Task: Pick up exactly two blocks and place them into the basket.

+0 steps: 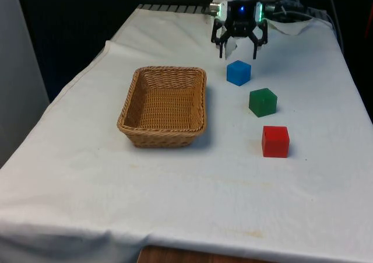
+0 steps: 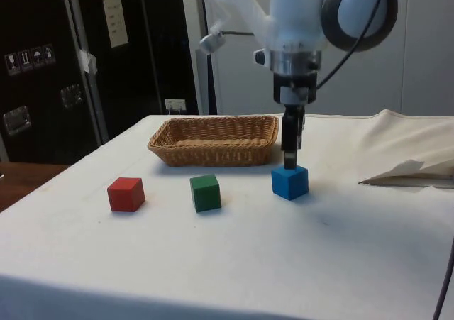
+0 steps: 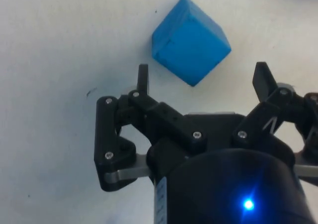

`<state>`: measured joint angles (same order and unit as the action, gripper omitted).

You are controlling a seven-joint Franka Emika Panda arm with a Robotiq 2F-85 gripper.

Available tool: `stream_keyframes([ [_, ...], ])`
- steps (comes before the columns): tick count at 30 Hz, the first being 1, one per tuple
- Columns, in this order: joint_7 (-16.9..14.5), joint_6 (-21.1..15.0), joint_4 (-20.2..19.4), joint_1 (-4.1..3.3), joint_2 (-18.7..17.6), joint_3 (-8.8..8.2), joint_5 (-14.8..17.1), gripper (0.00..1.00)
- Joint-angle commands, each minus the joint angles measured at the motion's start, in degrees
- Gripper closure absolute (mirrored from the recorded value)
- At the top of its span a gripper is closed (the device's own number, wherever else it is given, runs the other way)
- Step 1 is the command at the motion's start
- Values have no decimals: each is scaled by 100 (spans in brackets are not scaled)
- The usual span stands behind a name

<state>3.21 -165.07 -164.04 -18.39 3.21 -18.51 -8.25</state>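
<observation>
Blocks sat in a row beside the basket [image 1: 165,106]: blue block [image 1: 238,73], green block [image 1: 263,102], red block [image 1: 275,141] (all on the cloth). My claw [image 1: 238,56] hovered above blue, fingers spread apart, holding nothing.

A white cloth [image 1: 175,199] covers the table, creased and a little stained toward the near edge, where a strip of brown wood [image 1: 192,256] peeks out below it. Black curtains [image 1: 76,24] hang at the far end. Along the side stand dark cabinets [image 2: 42,64] bearing small labels, perhaps handling stickers, beside a pale wall [image 2: 425,43]. The light is even and soft.
</observation>
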Motion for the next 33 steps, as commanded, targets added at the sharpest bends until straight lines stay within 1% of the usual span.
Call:
stream_keyframes([
  [1,6,-74,11,-6,-86,11,0,0],
  [2,29,-281,23,-40,-241,46,69,0],
  [5,69,-493,46,-40,-470,97,92,0],
  [7,109,-670,74,-34,-676,166,120,0],
  [9,138,-762,92,-17,-796,212,143,0],
  [10,166,-705,132,-17,-814,132,0,0],
  [11,149,-808,103,-11,-854,235,149,0],
  [14,166,-905,126,23,-968,275,143,0],
  [18,183,-997,149,29,-1083,269,115,0],
  [19,212,-951,206,-17,-1140,160,6,4],
  [20,183,-1003,149,23,-1094,269,115,4],
  [21,183,-1014,149,23,-1106,264,109,21],
  [23,183,-1014,149,23,-1117,264,103,44],
  [24,183,-1020,149,23,-1117,258,103,54],
  [27,189,-1026,155,17,-1123,258,103,55],
  [28,212,-951,206,-17,-1140,160,6,55],
  [29,189,-1026,155,17,-1123,258,103,55],
  [33,189,-1031,155,17,-1129,258,97,55],
])
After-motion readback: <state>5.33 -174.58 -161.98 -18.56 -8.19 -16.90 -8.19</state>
